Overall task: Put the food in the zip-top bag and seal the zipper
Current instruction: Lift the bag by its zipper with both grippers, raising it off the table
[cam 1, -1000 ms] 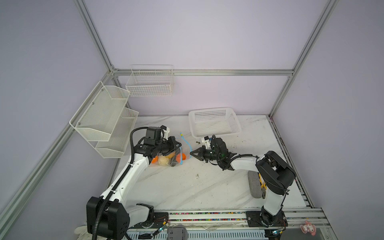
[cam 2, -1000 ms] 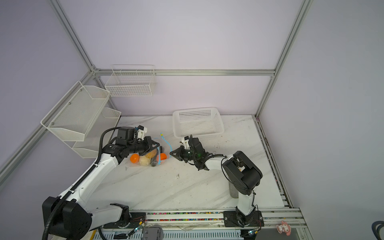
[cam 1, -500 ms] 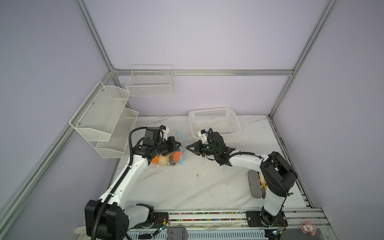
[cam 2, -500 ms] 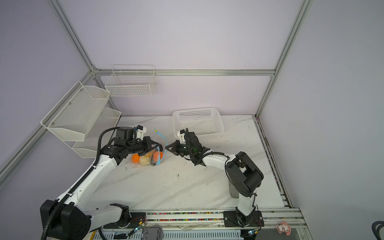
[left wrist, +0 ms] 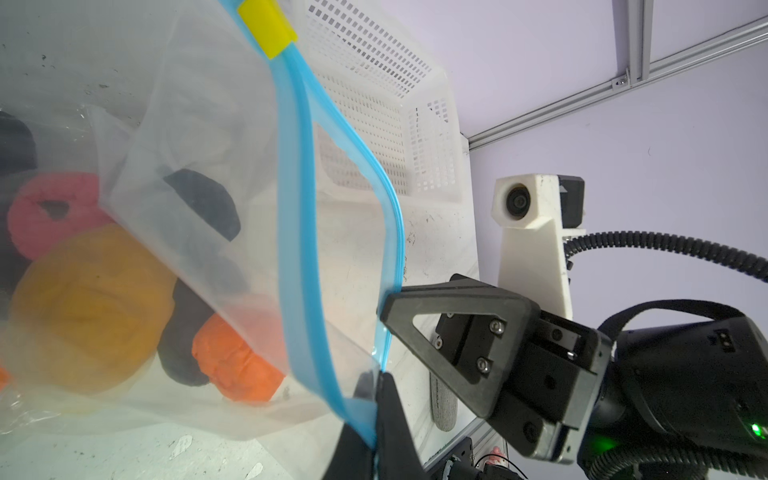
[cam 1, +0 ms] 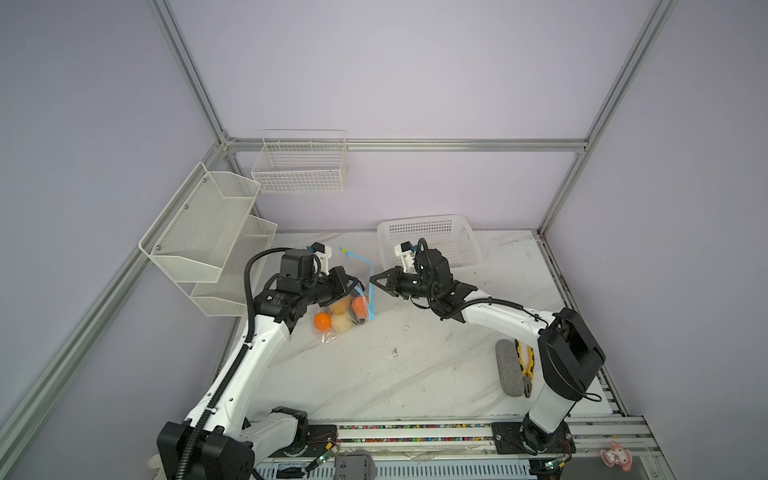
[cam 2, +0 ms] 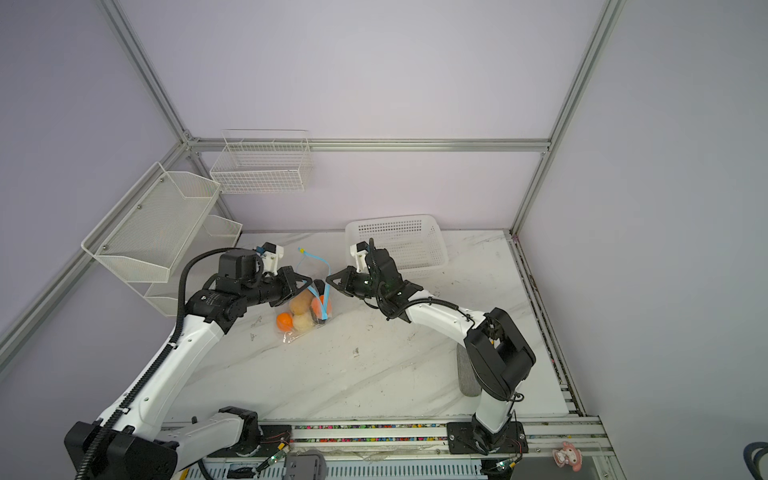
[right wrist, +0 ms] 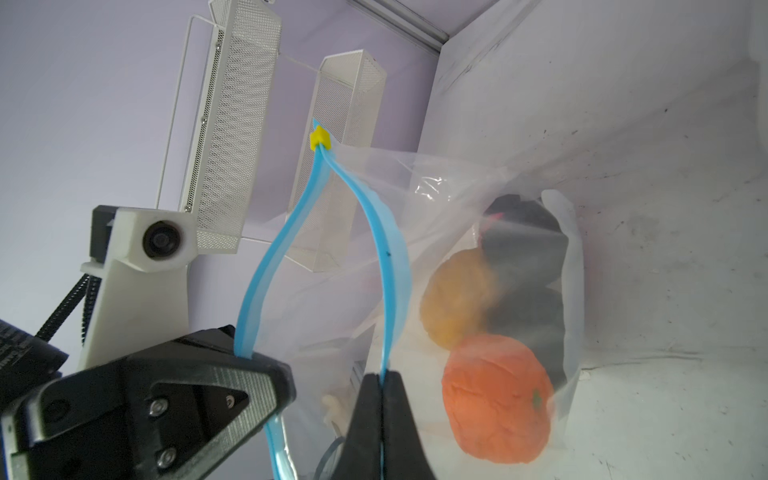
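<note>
Left of centre on the table (cam 1: 395, 374), the zip-top bag (cam 1: 328, 334) rests with its mouth raised. The food (cam 1: 341, 322) lies heaped inside it: two orange pieces, a cream one, a yellow-brown oval (right wrist: 457, 299), black lumps (right wrist: 523, 249) and a pink piece (left wrist: 50, 216). Its light-blue zipper (cam 1: 371, 299) is parted into two strips that meet at the yellow slider (cam 1: 343, 249) at the far end. The left gripper (cam 1: 353, 286) is clamped tight on the left strip, and the right gripper (cam 1: 372, 280) pinches the right strip with its jaws closed. Just to the right and farther back sits the white basket (cam 1: 432, 245).
</note>
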You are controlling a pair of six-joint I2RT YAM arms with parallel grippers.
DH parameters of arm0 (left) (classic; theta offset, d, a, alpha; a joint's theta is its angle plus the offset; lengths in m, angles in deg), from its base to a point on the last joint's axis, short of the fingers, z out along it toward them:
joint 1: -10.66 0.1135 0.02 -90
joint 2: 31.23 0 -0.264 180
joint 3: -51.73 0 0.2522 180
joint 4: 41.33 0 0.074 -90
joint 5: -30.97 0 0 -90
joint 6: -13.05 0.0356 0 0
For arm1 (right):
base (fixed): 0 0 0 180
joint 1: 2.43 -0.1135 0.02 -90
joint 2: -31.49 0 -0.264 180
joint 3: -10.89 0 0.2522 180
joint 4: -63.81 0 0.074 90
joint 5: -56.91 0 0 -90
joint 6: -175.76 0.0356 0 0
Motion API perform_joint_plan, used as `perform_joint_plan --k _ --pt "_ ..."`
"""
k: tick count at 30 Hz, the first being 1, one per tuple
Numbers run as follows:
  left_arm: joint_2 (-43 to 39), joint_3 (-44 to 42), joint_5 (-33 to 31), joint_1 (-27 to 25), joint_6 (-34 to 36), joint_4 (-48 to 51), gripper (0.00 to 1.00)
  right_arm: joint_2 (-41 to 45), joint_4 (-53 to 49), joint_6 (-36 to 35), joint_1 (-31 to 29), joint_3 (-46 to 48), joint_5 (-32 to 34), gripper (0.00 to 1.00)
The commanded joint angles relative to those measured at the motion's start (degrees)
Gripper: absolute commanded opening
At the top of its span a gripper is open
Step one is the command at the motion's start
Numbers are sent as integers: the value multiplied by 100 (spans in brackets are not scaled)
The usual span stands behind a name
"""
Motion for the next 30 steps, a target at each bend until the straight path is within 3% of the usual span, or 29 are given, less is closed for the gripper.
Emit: perform_joint_plan --k 1,19,30 --pt "-114 685 -49 -7 -94 -34 0 263 -236 -327 -73 -486 192 0" --pt "-130 1236 -241 -10 -327 -93 0 26 -1561 -967 -140 -2407 374 0" --pt "-62 539 -145 -100 -567 -486 0 12 -1483 -1056 -141 -2105 365 0"
